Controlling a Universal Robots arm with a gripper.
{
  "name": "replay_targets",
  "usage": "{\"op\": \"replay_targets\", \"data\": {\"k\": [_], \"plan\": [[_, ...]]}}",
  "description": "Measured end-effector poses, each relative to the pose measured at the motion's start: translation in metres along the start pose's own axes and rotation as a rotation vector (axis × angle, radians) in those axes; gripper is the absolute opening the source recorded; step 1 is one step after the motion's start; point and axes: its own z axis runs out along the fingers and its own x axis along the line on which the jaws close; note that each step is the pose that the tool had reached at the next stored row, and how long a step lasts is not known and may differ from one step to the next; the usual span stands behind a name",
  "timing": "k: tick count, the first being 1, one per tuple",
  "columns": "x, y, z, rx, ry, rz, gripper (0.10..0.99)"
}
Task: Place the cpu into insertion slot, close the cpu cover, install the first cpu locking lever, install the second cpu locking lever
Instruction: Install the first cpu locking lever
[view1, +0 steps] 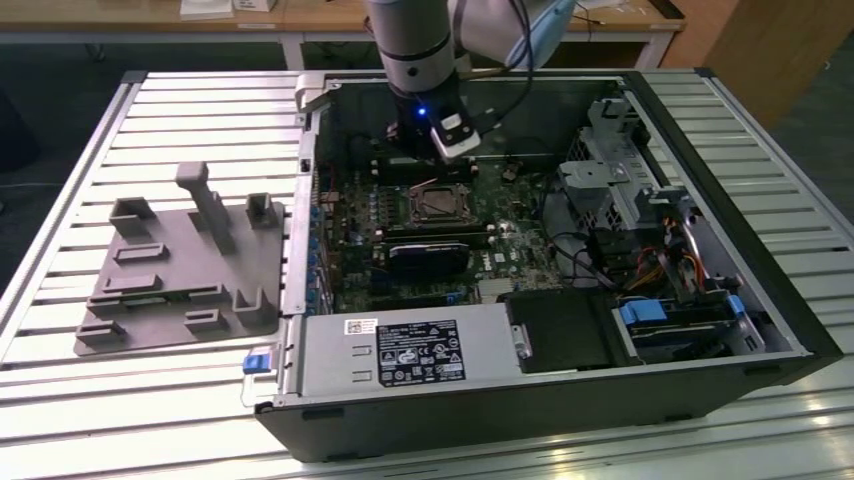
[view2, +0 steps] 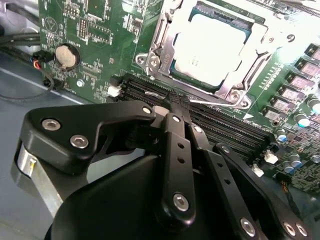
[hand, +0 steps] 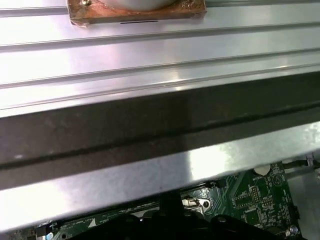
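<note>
In the second wrist view the silvery-beige cpu (view2: 215, 42) lies in the insertion slot (view2: 150, 62) on the green board. The silvery cpu cover (view2: 252, 62) lies flat over it, framing the chip in its window. A thin metal locking lever (view2: 215, 104) runs along the socket edge nearest the gripper. My black gripper (view2: 176, 102) is shut, its tips pressed together right at the end of that lever, over the black memory slots. In the exterior view the gripper (view1: 424, 168) reaches down into the case just behind the socket (view1: 434, 205).
The open computer case (view1: 747, 330) lies on a slatted metal table. A black heatsink module (view1: 430, 255) sits beside the socket, with the power supply (view1: 400, 350) and drive cage (view1: 667, 320) nearby. A grey fixture tray (view1: 180, 270) rests outside. A coin battery (view2: 67, 56) sits on the board.
</note>
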Motion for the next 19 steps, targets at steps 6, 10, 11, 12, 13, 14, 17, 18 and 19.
{"op": "replay_targets", "data": {"k": [6,10,11,12,13,14,17,18,19], "plan": [[0.0016,0.0016,0.0036,0.012,-0.0068,0.023,0.102],[0.0029,0.0042,0.0059,0.019,-0.0122,0.045,0.102],[0.0031,0.0045,0.0063,0.021,-0.0132,0.049,0.102],[0.0033,0.0048,0.0065,0.022,-0.0141,0.053,0.102],[0.0035,0.0052,0.0068,0.024,-0.0151,0.057,0.102],[0.0037,0.0057,0.0071,0.025,-0.0160,0.061,0.102],[0.0043,0.0071,0.0079,0.029,-0.0185,0.072,0.102],[0.0045,0.0075,0.0082,0.030,-0.0195,0.075,0.102],[0.0047,0.0078,0.0085,0.032,-0.0207,0.079,0.102]]}}
